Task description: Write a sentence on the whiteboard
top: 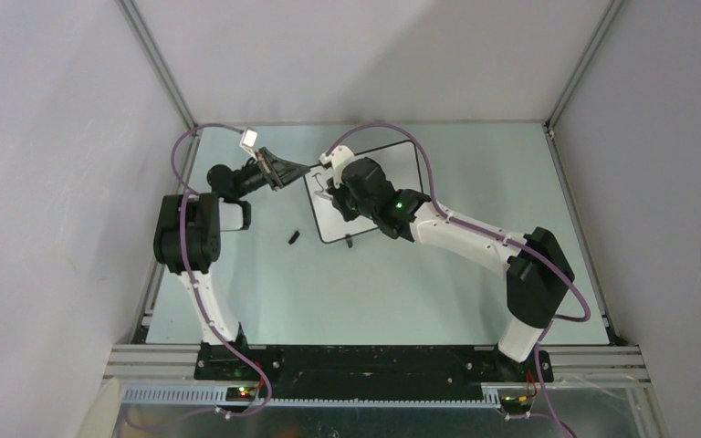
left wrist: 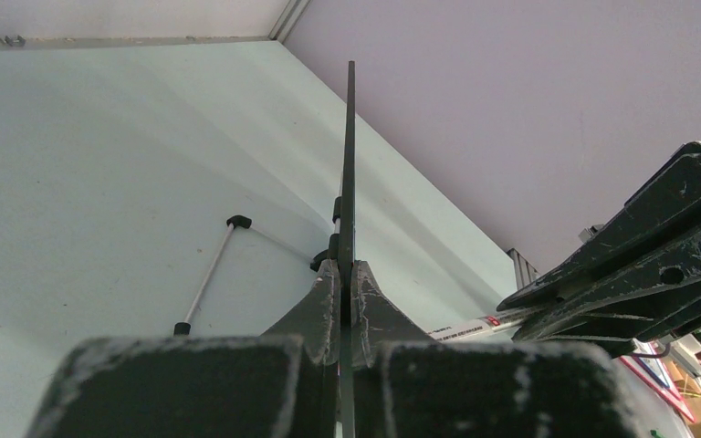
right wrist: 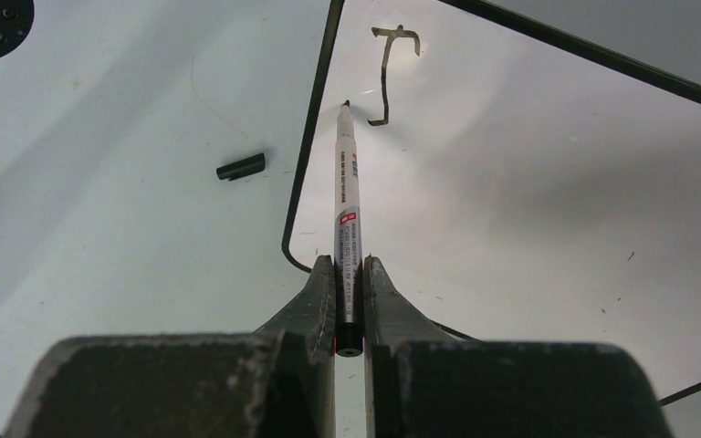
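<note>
The whiteboard (top: pixel 388 164) lies mid-table with its thin black frame (right wrist: pixel 315 119). My left gripper (top: pixel 299 170) is shut on its far left corner. In the left wrist view the board shows edge-on (left wrist: pixel 349 164) between my left gripper's (left wrist: pixel 347 274) fingers. My right gripper (top: pixel 333 193) hovers over the board's left part, shut on a white marker pen (right wrist: pixel 347 210). The pen's tip rests on the board just inside the left frame. Of the sentence only one hooked black stroke, like a "J" (right wrist: pixel 388 73), shows.
The marker's black cap (top: pixel 293 237) lies on the table left of the board, also in the right wrist view (right wrist: pixel 240 167). A thin light rod with black ends (left wrist: pixel 205 274) shows beside the board. Grey enclosure walls close in left, back and right.
</note>
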